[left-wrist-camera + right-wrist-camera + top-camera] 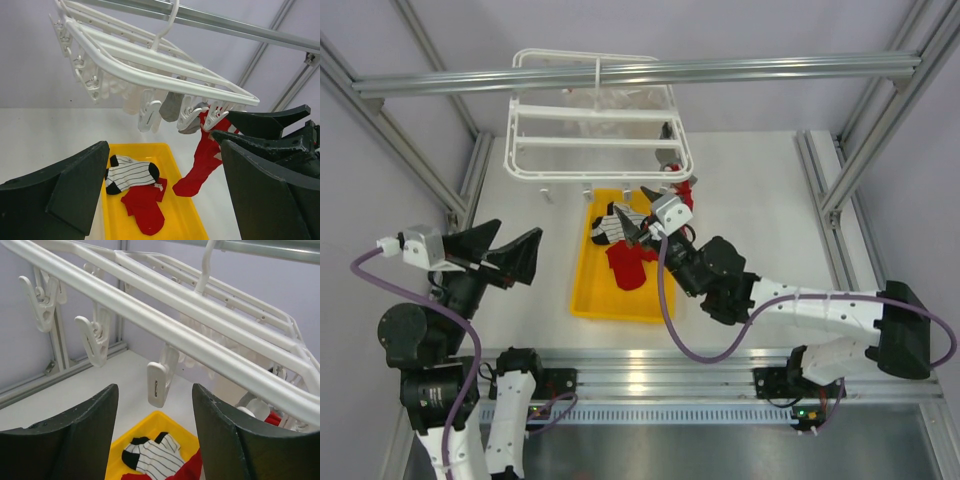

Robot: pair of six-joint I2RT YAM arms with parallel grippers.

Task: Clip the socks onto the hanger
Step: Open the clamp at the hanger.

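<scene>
Socks (134, 172) lie in the tray (115, 220) (one red sock (204, 157) already hangs clipped to the hanger (165, 80)), so more are still to be clipped: the right gripper (642, 232), jaws open and empty above the tray, must close on the hanger's empty clip between its fingers, while the left gripper (516, 240) sits open alongside.

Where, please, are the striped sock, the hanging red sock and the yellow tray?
striped sock (131, 173), left wrist view, its middle.
hanging red sock (205, 160), left wrist view, mid-leg.
yellow tray (186, 212), left wrist view, bare floor.
</scene>
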